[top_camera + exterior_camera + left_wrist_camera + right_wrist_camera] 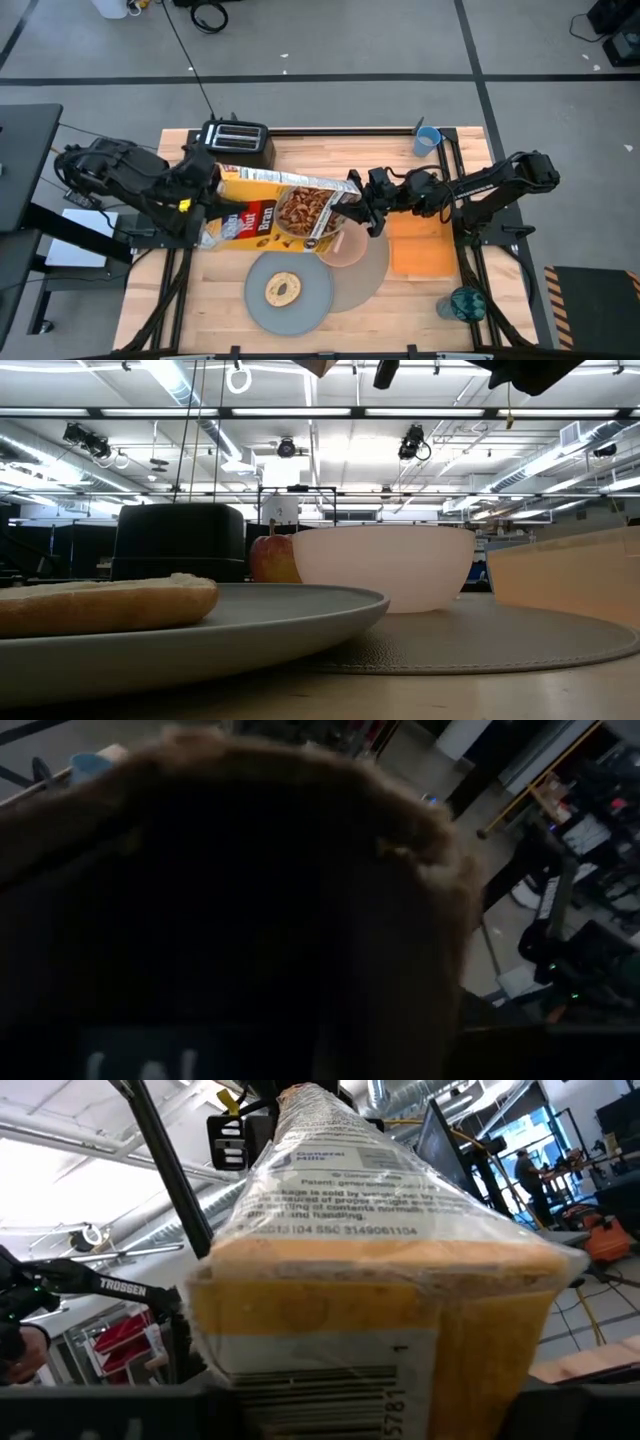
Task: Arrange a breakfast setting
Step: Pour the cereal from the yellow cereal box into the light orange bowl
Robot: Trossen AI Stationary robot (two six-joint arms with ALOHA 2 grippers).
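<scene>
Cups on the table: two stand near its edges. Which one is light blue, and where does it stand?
The light-blue cup stands at the far edge, right of the toaster. The other, a dark teal cup, stands at the near right corner.

Looks like a robotics lab or industrial workshop hall: grey floor (pixel 330 40) marked with dark tape lines, open ceiling (pixel 330 450) with long strip lights and exposed ducts, cables (pixel 208 14) trailing on the ground. Possibly desks and equipment racks (pixel 585 1190) beyond, with a person (pixel 526 1175) standing there.
</scene>
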